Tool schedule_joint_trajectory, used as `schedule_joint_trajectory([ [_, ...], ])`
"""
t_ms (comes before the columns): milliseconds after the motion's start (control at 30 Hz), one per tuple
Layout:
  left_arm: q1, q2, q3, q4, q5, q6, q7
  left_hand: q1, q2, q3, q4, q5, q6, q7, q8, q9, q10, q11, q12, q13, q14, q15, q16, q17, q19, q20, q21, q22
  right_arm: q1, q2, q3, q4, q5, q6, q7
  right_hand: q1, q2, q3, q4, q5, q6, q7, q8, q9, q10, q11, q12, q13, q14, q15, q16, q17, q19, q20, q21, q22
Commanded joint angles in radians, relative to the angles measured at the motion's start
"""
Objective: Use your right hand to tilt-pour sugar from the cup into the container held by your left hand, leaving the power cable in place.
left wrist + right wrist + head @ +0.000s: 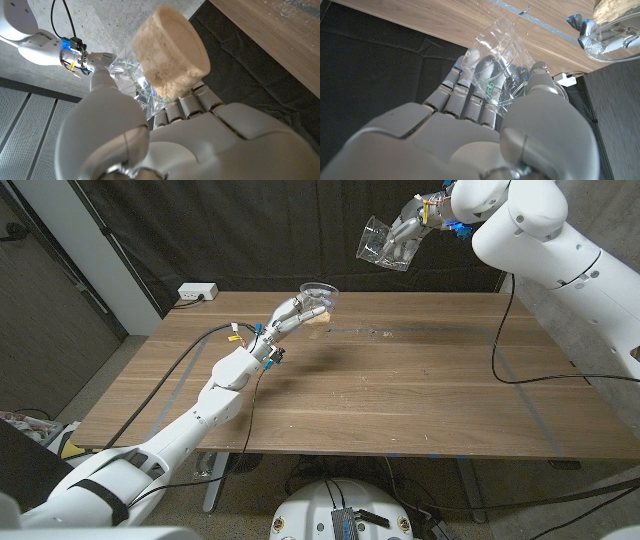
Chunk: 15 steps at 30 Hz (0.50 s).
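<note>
While the left arm is reaching out from the near left corner over the wooden tabletop [400, 380], its left hand [290, 315] is holding a clear container [320, 290] up above the far edge, fingers wrapped around it above the filled bottom. Seen from the left wrist, that container [170, 55] is showing a packed layer of pale brown sugar [172, 47] against its round bottom, with the left hand [190, 135] closing around it from below. A white power strip [197, 292] is sitting at the far left corner of the table, and dark cables are running along the left arm. Moving rightwards, a few pale grains [385, 333] are lying scattered on the wood just beside the container. Further right and higher, the right hand [405, 235] is gripping a clear plastic cup [380, 245] in the air against the dark curtain, well apart from the container, the cup tipping with its mouth towards the left. From the right wrist, the right hand [485, 130] is pinching the crumpled cup [495, 45] between thumb and fingers, and I cannot tell whether any sugar is inside. At the right side a black cable [520, 378] is hanging in a loop from the right arm.
</note>
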Motion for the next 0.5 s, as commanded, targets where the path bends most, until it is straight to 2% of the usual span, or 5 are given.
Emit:
schedule_joint_trajectory([
  [33,0.011,0.013,-0.015,-0.041,-0.017,0.034,0.007,-0.014,0.005,-0.011,0.008,-0.007,0.003,-0.021,-0.001,-0.001,0.003,-0.020,-0.008,-0.006,0.003,-0.140,-0.006,0.002,-0.007,-0.023,0.001,0.002,-0.152,-0.047,0.126,-0.049,0.227,-0.031,-0.284,-0.006,-0.001,0.042,0.042,-0.004,0.010,-0.007,-0.004,0.000,0.001,-0.001,-0.005,0.001,0.011,-0.157,-0.003,0.004,0.001,-0.031,0.002,-0.001],
  [133,0.020,0.021,-0.019,-0.063,-0.012,0.044,0.021,-0.018,0.007,-0.013,0.011,-0.011,0.003,-0.033,-0.001,-0.003,0.002,-0.034,-0.012,-0.012,0.004,-0.143,-0.007,0.001,-0.007,-0.023,0.002,0.002,-0.184,-0.055,0.158,-0.051,0.286,-0.024,-0.357,-0.008,-0.003,0.040,0.042,-0.007,0.007,-0.008,-0.006,-0.002,0.002,-0.001,-0.006,0.000,0.011,-0.157,-0.003,0.005,0.003,-0.031,0.003,-0.001],
  [367,0.042,0.041,-0.031,-0.115,0.005,0.066,0.056,-0.020,0.011,-0.013,0.013,-0.015,0.003,-0.033,0.000,-0.004,0.006,-0.034,-0.015,-0.018,0.005,-0.145,-0.008,0.000,-0.006,-0.024,0.002,0.002,-0.248,-0.086,0.224,-0.057,0.408,-0.011,-0.502,-0.009,-0.004,0.040,0.038,-0.012,0.010,-0.009,-0.008,-0.005,0.003,0.003,-0.008,0.001,0.011,-0.158,-0.003,0.006,0.005,-0.033,0.004,-0.001],
  [500,0.053,0.048,-0.036,-0.135,0.011,0.074,0.073,-0.020,0.013,-0.013,0.014,-0.019,0.005,-0.035,0.001,-0.006,0.007,-0.045,-0.018,-0.024,0.006,-0.146,-0.010,-0.001,-0.006,-0.024,0.003,0.002,-0.274,-0.105,0.251,-0.063,0.470,-0.010,-0.566,-0.009,-0.004,0.040,0.037,-0.015,0.008,-0.008,-0.009,-0.006,0.003,-0.004,-0.010,0.003,0.009,-0.158,-0.003,0.007,0.005,-0.033,0.004,-0.001],
])
